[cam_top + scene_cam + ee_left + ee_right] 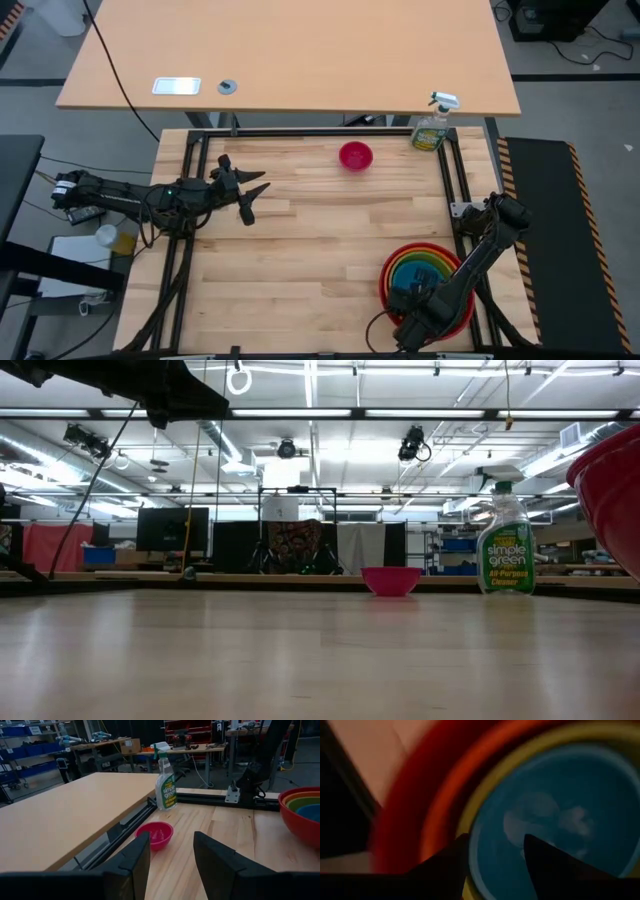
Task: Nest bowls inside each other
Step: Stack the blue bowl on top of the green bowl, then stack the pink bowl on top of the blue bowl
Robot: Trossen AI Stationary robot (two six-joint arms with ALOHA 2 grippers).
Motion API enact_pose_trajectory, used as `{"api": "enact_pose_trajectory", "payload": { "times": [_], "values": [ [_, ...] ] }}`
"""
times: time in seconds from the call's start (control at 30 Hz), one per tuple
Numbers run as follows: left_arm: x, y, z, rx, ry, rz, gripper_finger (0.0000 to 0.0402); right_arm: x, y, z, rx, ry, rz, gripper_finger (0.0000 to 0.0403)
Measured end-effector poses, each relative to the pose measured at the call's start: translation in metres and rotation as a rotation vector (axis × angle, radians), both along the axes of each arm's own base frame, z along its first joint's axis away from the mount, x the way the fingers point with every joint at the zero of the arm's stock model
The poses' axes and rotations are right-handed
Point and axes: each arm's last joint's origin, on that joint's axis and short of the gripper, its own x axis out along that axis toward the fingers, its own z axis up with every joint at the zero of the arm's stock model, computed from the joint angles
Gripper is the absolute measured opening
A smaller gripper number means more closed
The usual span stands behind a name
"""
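A red bowl (386, 272) stands at the table's near right with an orange, a lime green and a blue bowl (555, 820) nested in it. My right gripper (495, 855) hangs over this stack, pointing down, open. One of its fingers stands outside the blue bowl's rim and the other inside; I see no touch. The small pink bowl (355, 155) rests on its base alone near the far edge. My left gripper (172, 865) waits at the table's left, level and open, with nothing between its fingers.
A green spray bottle (432, 125) with a white trigger stands at the far right corner, right of the pink bowl. A second, lighter table (290, 55) lies beyond the far edge. Bare wood stretches across the table's middle and near left.
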Motion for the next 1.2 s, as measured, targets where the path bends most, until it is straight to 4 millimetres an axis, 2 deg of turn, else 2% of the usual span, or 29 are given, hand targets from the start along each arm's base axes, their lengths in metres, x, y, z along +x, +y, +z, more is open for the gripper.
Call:
{"api": "enact_pose_trajectory", "payload": {
  "times": [0.23,0.53,1.0,1.2],
  "values": [
    [0.000,0.000,0.000,-0.003,-0.001,0.000,0.0153,0.004,0.001,0.024,-0.052,-0.099,-0.004,0.0199],
    [0.000,0.000,0.000,-0.003,-0.001,0.000,0.0153,0.005,0.002,0.033,-0.050,-0.114,0.003,0.0201],
    [0.000,0.000,0.000,-0.012,-0.006,0.001,0.0153,-0.002,0.010,0.061,-0.141,-0.273,0.048,0.0201],
    [0.000,0.000,0.000,-0.024,-0.012,0.002,0.0153,-0.003,0.008,0.063,-0.171,-0.284,0.056,0.0201]
  ]
}}
